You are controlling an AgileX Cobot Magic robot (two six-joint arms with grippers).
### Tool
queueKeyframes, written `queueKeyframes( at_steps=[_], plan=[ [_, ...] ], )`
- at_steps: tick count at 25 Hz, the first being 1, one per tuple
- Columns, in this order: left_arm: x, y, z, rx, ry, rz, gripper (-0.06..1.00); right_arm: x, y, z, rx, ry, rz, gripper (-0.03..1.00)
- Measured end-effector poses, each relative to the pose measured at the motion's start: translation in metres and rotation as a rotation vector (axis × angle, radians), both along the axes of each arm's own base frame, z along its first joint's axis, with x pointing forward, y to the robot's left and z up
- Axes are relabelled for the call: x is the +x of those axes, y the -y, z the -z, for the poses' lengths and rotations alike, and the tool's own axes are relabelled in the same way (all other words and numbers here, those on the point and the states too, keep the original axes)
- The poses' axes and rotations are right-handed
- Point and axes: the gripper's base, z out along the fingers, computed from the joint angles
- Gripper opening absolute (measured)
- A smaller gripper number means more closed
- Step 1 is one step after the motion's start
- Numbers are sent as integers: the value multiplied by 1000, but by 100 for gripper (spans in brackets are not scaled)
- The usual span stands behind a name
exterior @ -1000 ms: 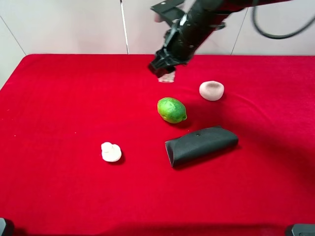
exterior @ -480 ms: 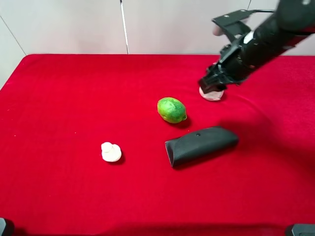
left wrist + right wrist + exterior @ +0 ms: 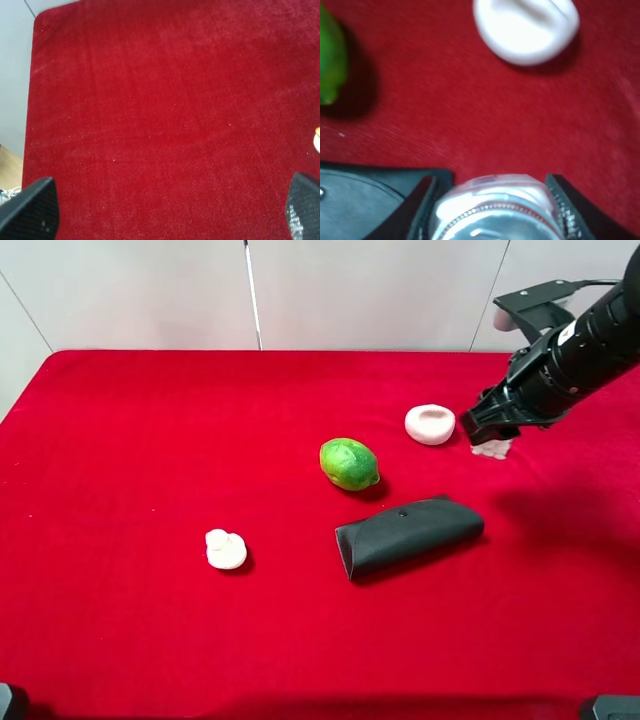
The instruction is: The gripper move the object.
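Observation:
My right gripper (image 3: 492, 433) is shut on the small clear glass bottle (image 3: 493, 448) with a silver cap and holds it low over the red cloth, just right of the pale bowl-shaped piece (image 3: 430, 424). In the right wrist view the bottle (image 3: 496, 205) sits between the two black fingers (image 3: 422, 202), with the bowl-shaped piece (image 3: 526, 29) ahead. My left gripper (image 3: 165, 210) is open and empty over bare red cloth; only its two fingertips (image 3: 31, 209) show.
A green lime (image 3: 349, 463) lies mid-table. A black case (image 3: 408, 536) lies in front of it. A white knobbed lump (image 3: 226, 549) lies to the left. The red cloth (image 3: 150, 440) covers the table up to a pale wall behind.
My right arm has swung from the back middle of the table to the right, carrying the bottle past the bowl-shaped piece. The other things have not moved.

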Motion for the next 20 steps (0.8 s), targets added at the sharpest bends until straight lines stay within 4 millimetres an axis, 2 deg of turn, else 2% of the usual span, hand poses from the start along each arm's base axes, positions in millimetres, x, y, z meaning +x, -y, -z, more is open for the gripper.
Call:
queueKeyframes(
  at_steps=[7,12,20],
  plan=[
    [0,0,0,0,0,0,88,3,22,2,-19,-16,64,36],
    [0,0,0,0,0,0,88,-2,40,13,-24,-26,126,36],
    [0,0,0,-1,0,0,88,0,45,17,-26,-23,146,36]
  ],
)
